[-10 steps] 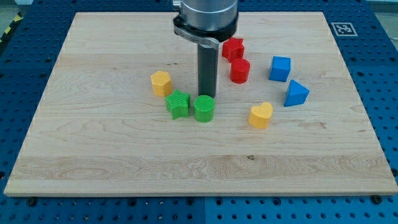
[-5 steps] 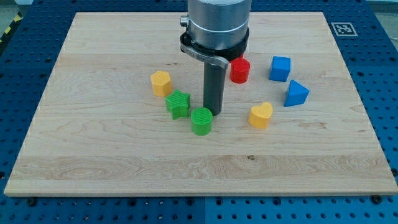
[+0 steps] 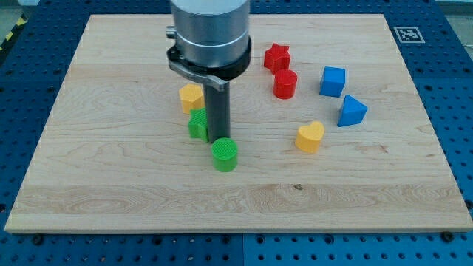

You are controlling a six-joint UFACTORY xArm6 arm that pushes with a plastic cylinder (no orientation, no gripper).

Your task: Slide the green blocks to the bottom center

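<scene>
A green cylinder lies just below the board's centre. A green star block lies up and left of it, partly hidden behind my rod. My tip stands between the two, touching the cylinder's upper edge and right beside the star. The rod and the arm's grey housing rise straight above the tip.
A yellow block sits just above the green star. A red star and a red cylinder lie upper right. A blue cube, a blue triangle and a yellow heart lie at the right.
My tip has moved left and down. The green cylinder has slid down and left. The green star has shifted slightly left and is now partly hidden by the rod.
</scene>
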